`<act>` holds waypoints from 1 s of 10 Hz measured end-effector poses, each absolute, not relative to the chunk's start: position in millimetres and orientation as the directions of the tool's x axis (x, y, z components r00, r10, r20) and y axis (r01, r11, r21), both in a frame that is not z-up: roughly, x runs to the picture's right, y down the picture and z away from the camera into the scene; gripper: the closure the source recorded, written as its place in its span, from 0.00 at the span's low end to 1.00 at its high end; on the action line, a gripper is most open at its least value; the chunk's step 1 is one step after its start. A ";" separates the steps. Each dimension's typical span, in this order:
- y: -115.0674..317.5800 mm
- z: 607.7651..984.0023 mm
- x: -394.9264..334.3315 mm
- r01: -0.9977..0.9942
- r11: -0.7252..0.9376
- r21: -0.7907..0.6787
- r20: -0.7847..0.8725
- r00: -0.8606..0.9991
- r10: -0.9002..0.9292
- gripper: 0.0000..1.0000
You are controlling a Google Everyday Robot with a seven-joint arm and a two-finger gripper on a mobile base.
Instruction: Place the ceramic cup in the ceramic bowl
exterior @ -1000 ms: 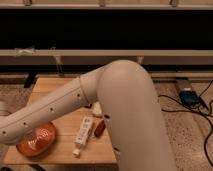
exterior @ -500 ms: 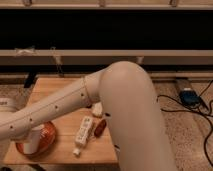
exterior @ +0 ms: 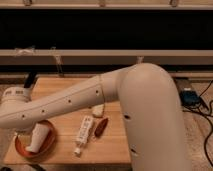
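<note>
Cup in bowl, tool just beside it

Tool (exterior: 19, 131) sits at the arm's far-left end, over the left rim of the ceramic bowl (exterior: 24, 150) and mostly hidden under the arm; can't tell if it is wide or narrow. Ceramic cup (exterior: 38, 138) lies tilted inside the bowl, at the front-left of the worktop (exterior: 60, 87). Right of the bowl: white stick (exterior: 83, 134), then a reddish item (exterior: 101, 126).

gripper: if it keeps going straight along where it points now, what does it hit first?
The gripper sits at the arm's left end, aimed down over the ceramic bowl. First in line is probably the ceramic cup, leaning inside the bowl. Depth is unclear, so they may already touch.
</note>
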State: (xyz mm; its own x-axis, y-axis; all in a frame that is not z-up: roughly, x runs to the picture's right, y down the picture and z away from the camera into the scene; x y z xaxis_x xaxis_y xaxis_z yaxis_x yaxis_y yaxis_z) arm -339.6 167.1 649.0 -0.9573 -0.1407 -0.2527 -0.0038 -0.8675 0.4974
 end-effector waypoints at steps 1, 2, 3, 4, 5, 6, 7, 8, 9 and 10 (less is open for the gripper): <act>152.1 640.3 -333.1 0.006 -0.868 0.496 -0.267 -0.950 -0.159 0.20; 139.2 633.3 -326.7 0.013 -0.866 0.500 -0.282 -0.943 -0.177 0.20; 121.4 626.0 -314.4 0.017 -0.862 0.507 -0.304 -0.932 -0.197 0.20; 113.1 621.0 -308.6 0.012 -0.856 0.516 -0.322 -0.924 -0.207 0.20; 109.6 618.4 -305.6 0.010 -0.853 0.521 -0.330 -0.920 -0.212 0.20; 107.8 618.1 -304.5 0.009 -0.854 0.520 -0.333 -0.919 -0.212 0.20; 109.3 617.1 -306.2 0.006 -0.853 0.523 -0.334 -0.919 -0.211 0.20; 109.3 617.1 -306.1 0.006 -0.853 0.522 -0.334 -0.919 -0.211 0.20; 109.2 617.3 -305.7 0.006 -0.853 0.522 -0.334 -0.919 -0.211 0.20; 109.1 617.6 -305.3 0.007 -0.853 0.522 -0.333 -0.919 -0.212 0.20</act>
State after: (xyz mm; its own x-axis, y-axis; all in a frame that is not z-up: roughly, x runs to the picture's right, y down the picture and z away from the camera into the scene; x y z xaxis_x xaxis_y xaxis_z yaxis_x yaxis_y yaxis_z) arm -305.3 109.1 617.6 -0.9188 -0.2117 -0.3331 0.0072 -0.8529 0.5220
